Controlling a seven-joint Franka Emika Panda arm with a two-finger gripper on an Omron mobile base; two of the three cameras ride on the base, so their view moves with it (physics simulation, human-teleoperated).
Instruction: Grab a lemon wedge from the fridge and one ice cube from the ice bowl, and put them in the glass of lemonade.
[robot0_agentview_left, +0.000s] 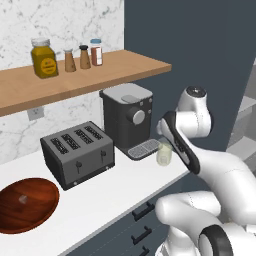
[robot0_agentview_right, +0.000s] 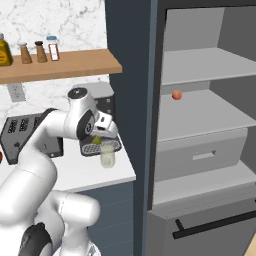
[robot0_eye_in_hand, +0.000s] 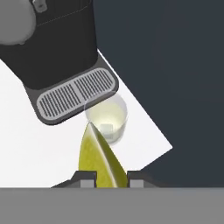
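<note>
Counter (robot0_agentview_left: 95, 197): white, by the open fridge (robot0_agentview_right: 210, 125).
My gripper (robot0_eye_in_hand: 105, 177): pinched tight on the lemon wedge (robot0_eye_in_hand: 99, 157).
Glass (robot0_eye_in_hand: 106, 118): under the wedge, beside the coffee machine (robot0_agentview_left: 127, 117).
Ice bowl (robot0_agentview_left: 25, 204): far left.

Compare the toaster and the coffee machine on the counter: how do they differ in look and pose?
The toaster is low, wide and mid-grey, with four slots on top and two levers on its front; the coffee machine is taller, narrower and darker, with a round dial and a grated drip tray at its foot. The toaster sits nearer the ice bowl; the coffee machine stands beside the glass of lemonade. Both stand upright on the white counter.
</note>
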